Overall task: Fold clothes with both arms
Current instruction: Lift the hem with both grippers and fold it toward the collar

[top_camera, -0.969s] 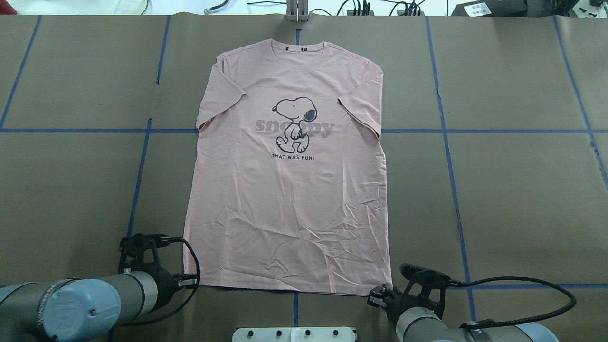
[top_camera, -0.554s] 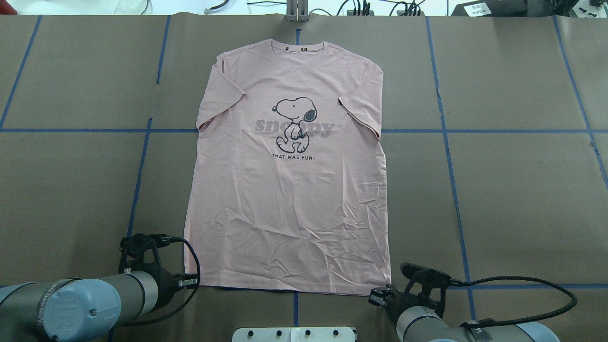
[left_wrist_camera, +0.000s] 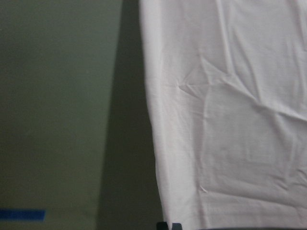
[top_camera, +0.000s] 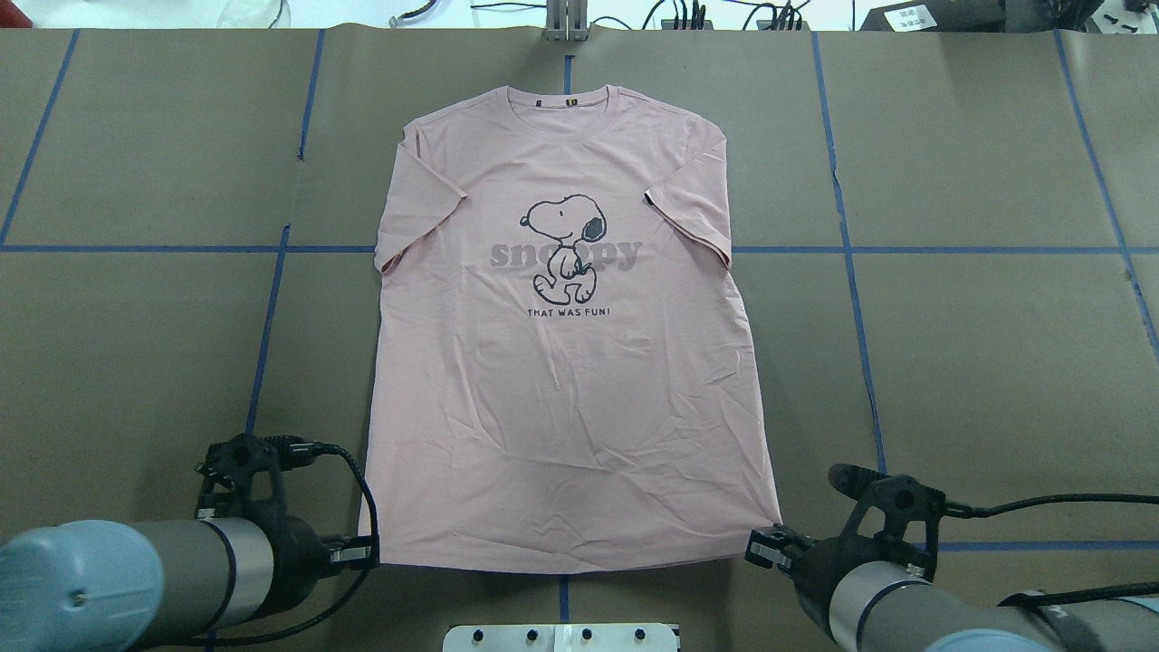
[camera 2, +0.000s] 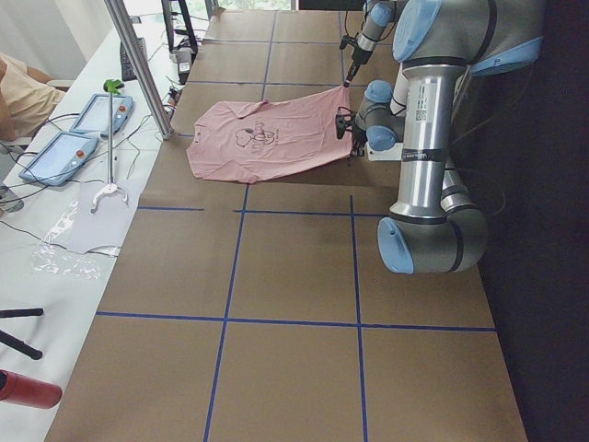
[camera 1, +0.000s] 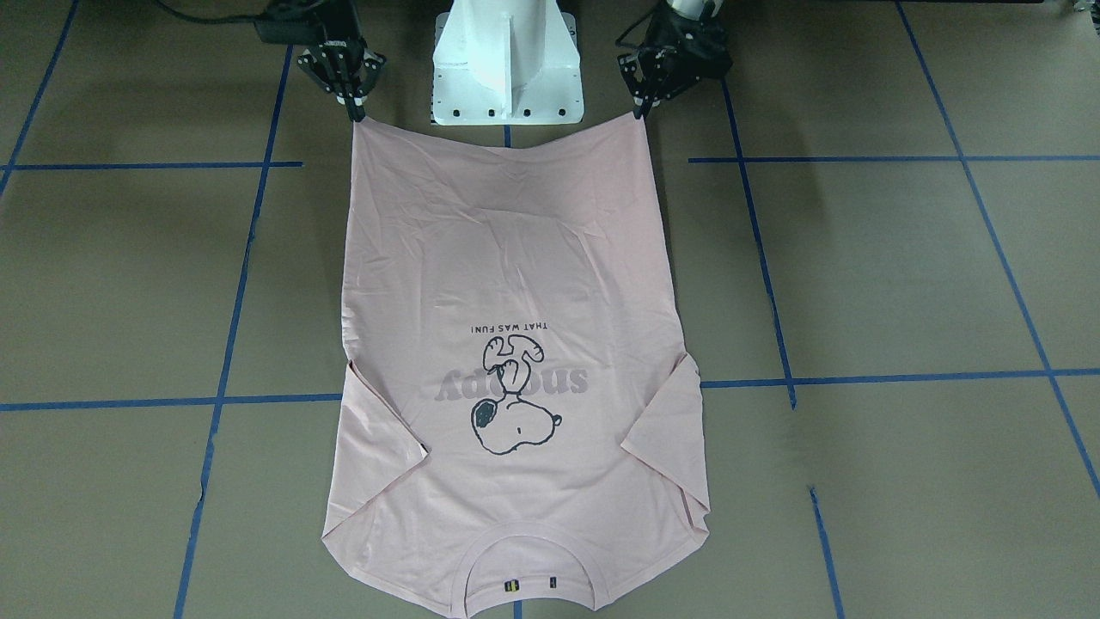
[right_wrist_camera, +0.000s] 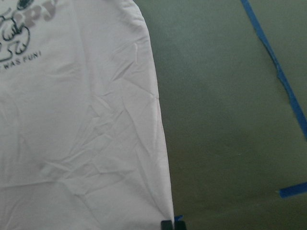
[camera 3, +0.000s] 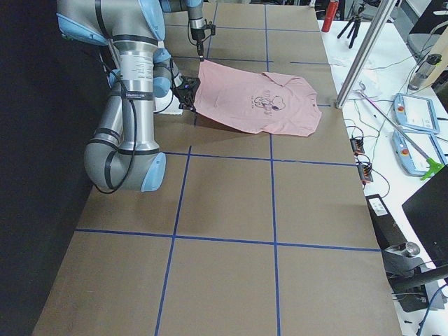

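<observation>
Both hands are pressed together on cloth: the left hand point(camera 1: 641, 110) pinches one hem corner of the T-shirt point(top_camera: 579, 426), and the right hand point(camera 1: 354, 110) pinches the other. The hem is held a little off the bench point(top_camera: 987, 362) between them. The shirt lies print-up with its long axis running straight away from the robot, the collar point(top_camera: 566, 98) at the far end. Each arm sits at its own corner, neither nearer than the other. A hem-to-collar fold, I judge, means carrying both corners forward together along that axis. The brown paper surface is crossed by blue tape lines point(top_camera: 905, 250). The bench reaches well out on either side, but its far edge is near the collar.
</observation>
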Available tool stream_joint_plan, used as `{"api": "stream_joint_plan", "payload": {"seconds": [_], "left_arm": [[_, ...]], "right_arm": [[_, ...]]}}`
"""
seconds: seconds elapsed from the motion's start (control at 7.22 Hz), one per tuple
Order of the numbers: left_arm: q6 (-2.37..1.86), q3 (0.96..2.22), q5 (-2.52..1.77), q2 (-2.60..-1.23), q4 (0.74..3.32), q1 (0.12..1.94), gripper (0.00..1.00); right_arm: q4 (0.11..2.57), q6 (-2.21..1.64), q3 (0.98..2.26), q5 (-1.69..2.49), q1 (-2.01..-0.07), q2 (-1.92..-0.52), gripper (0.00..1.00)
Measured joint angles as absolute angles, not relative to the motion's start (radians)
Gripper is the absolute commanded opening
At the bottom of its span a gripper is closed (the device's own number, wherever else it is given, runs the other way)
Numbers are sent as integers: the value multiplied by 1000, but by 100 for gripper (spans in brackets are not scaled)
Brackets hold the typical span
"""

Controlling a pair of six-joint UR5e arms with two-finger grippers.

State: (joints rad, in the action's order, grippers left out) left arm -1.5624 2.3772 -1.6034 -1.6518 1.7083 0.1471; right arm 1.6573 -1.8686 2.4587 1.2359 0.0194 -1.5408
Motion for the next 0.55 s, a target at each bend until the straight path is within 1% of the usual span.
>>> {"api": "stream_joint_plan", "payload": {"seconds": [0.14, 0.28, 0.42, 0.55], "left_arm": [[-1562, 2525, -1655, -1668, 1569, 156, 0], [-1562, 2643, -1717, -1710, 1442, 197, 0], [-1554, 2697, -1774, -1763, 1359, 254, 0], [-1502, 2691, -1803, -1808, 1322, 294, 0]], "right_arm": [[1780, -1867, 2590, 1277, 14, -1535, 0], [1885, -1866, 2689, 1338, -7, -1510, 0], [1944, -1853, 2731, 1394, -42, -1485, 0], [1967, -1805, 2734, 1422, -81, -1456, 0]]}}
